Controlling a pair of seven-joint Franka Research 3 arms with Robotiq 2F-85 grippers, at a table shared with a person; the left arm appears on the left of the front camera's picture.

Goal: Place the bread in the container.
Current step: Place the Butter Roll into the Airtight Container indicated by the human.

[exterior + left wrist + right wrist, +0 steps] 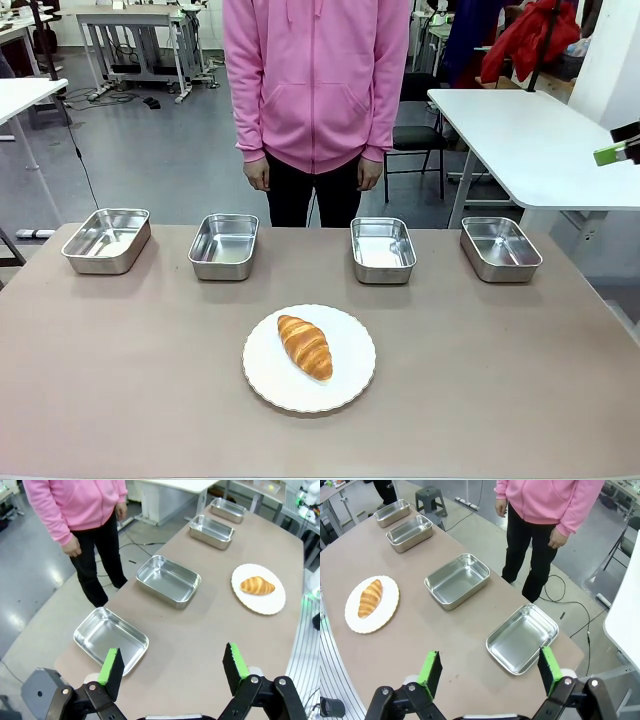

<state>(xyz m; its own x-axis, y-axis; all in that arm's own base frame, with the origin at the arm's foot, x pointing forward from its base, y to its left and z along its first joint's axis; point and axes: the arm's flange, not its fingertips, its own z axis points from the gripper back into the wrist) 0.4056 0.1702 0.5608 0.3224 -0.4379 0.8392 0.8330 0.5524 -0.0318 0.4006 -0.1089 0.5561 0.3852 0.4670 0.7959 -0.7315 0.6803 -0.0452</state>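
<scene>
The bread (305, 346) is laid on the plate (350, 385). The left gripper (172, 650) and right gripper (489, 653) are held above the table (120, 380), both spread wide.

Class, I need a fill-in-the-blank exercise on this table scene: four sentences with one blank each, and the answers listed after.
1. The bread lies on a round white ____.
2. The metal containers in the far row number ____.
3. The left pincer is ____ and holds nothing.
4. The person across the table wears a ____ hooded top.

Missing words: plate; four; open; pink.
</scene>
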